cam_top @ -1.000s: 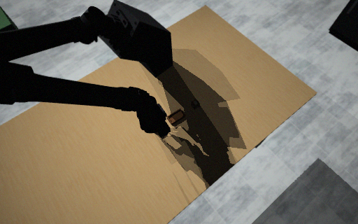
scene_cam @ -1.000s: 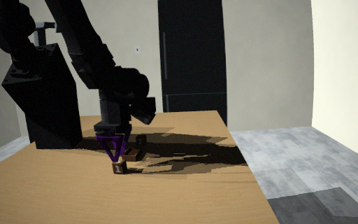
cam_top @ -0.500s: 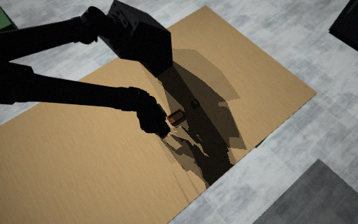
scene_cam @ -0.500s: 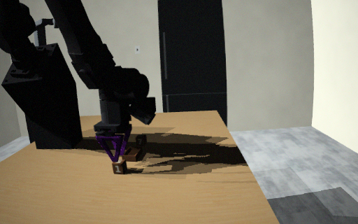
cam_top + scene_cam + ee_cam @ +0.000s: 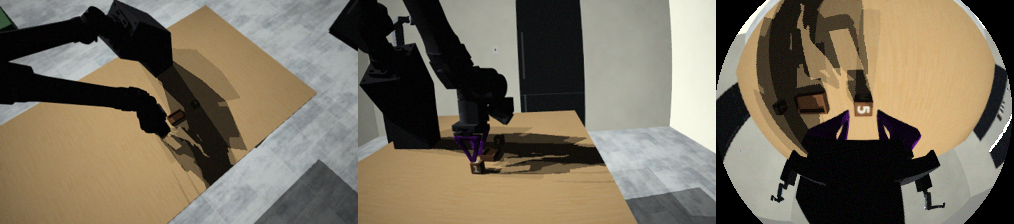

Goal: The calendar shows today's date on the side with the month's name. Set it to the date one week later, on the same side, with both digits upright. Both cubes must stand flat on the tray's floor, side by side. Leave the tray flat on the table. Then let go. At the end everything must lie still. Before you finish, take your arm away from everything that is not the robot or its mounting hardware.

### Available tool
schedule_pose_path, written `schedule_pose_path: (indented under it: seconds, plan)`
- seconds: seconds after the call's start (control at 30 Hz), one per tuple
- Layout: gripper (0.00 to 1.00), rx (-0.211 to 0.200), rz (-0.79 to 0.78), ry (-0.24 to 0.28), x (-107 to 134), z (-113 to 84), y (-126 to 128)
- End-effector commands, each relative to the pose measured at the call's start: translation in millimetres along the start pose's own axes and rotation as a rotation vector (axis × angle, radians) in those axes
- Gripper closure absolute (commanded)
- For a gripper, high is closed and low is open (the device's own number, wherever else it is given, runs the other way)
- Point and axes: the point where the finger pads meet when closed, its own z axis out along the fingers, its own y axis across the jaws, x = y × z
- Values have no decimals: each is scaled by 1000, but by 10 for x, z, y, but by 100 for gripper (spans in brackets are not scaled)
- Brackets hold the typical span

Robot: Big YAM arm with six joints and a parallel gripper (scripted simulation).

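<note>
A brown cube (image 5: 477,167) (image 5: 863,108) stands flat on the table, with a white 1 upright on the side facing the exterior camera and a white 5 on the face seen in the wrist view. My gripper (image 5: 477,158) (image 5: 863,113) is partly open just above this cube, with a gap on both sides of it. The arm hides cube and fingertips in the top view. The brown tray (image 5: 179,119) (image 5: 489,157) (image 5: 825,102) lies flat beside them, with no cube in it. A second dark cube (image 5: 195,103) (image 5: 499,140) (image 5: 780,107) stands beyond the tray, in shadow; its digit is hard to read.
The wooden table (image 5: 87,157) (image 5: 428,189) (image 5: 931,65) carries broad dark shadows of the arm over the tray and second cube. A large black block (image 5: 147,45) (image 5: 410,101) rises on the far side of the cubes in the top view, at the left in the exterior view.
</note>
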Motion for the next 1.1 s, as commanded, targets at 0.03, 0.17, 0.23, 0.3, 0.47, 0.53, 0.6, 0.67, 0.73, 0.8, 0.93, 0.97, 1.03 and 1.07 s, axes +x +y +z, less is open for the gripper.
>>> schedule_pose_path:
  seconds: [0.03, 0.17, 0.23, 0.3, 0.47, 0.53, 0.6, 0.67, 0.73, 0.8, 0.93, 0.97, 1.03, 1.07]
  plan:
    - [55, -3, -17, -7, 35, -17, 47]
    - [55, -3, -17, -6, 39, -13, 47]
    - [55, -4, -17, 0, 55, 11, 46]
    - [55, -3, -7, 5, 61, 47, 14]
    - [55, 0, -2, -7, -13, 104, 3]
    - [55, 1, 1, -4, -2, 145, -7]
    - [55, 1, 1, -4, -2, 145, -7]
    - [55, -1, -6, -10, -21, 162, 16]
    - [55, 1, 1, -3, 1, 215, -7]
    - [55, 1, 1, -3, 2, 247, -7]
    - [55, -1, -12, -15, -39, 260, 38]
    - [55, -1, -10, -13, -31, 275, 30]
    - [55, 6, 5, -13, -37, 289, -36]
    - [55, 7, 7, -18, -56, 279, -47]
